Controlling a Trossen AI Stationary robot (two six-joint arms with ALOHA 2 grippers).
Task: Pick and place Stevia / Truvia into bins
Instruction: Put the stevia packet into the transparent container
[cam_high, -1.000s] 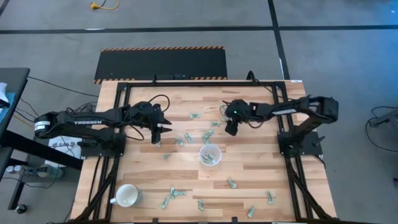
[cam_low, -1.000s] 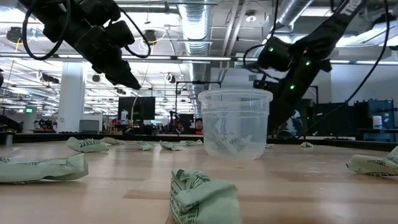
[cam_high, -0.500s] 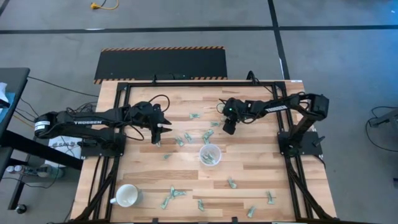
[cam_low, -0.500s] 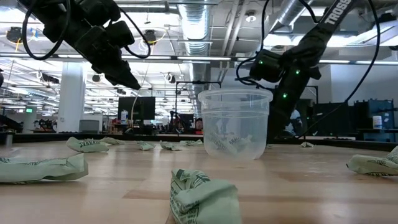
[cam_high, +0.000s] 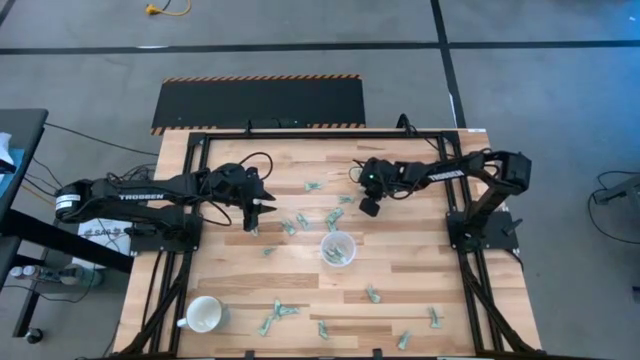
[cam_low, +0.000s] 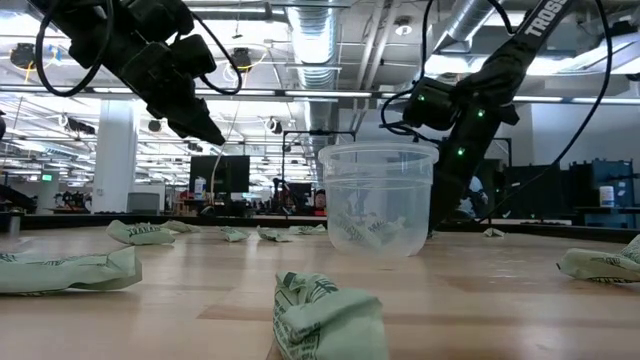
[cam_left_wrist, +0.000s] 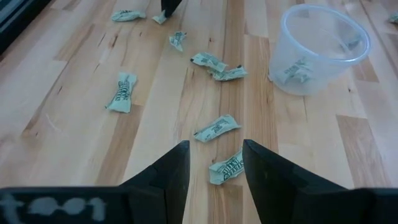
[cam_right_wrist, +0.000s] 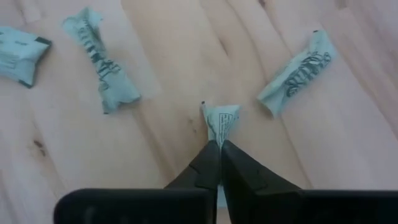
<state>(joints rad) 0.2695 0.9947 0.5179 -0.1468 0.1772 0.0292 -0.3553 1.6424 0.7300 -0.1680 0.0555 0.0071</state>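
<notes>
Many pale green and white sachets lie scattered on the wooden table (cam_high: 420, 270), some around the clear plastic cup (cam_high: 338, 248), which stands mid-table and holds a few sachets (cam_low: 375, 228). My right gripper (cam_high: 368, 208) is just beyond the cup and shut on one sachet (cam_right_wrist: 220, 119). My left gripper (cam_high: 252, 216) hangs open above the table's left half (cam_left_wrist: 214, 149), touching nothing; a sachet (cam_left_wrist: 227, 168) lies on the wood below its fingers. My right gripper pinches a sachet (cam_right_wrist: 217, 134) near its middle between its two fingertips. The fingers slant down at the table. One end of the sachet sticks out past the tips, the other lies back under the fingers. Whether it is clear of the wood, I cannot tell.
A white handled mug (cam_high: 204, 315) stands at the near left corner. More sachets lie along the near edge (cam_high: 278, 312) and near right (cam_high: 435, 317). Two sachets (cam_right_wrist: 99, 59) (cam_right_wrist: 295, 73) lie beside the held one. Bare wood lies between the cup and the mug.
My right arm has drawn a little toward the table's left, and its gripper has stayed just beyond the cup.
</notes>
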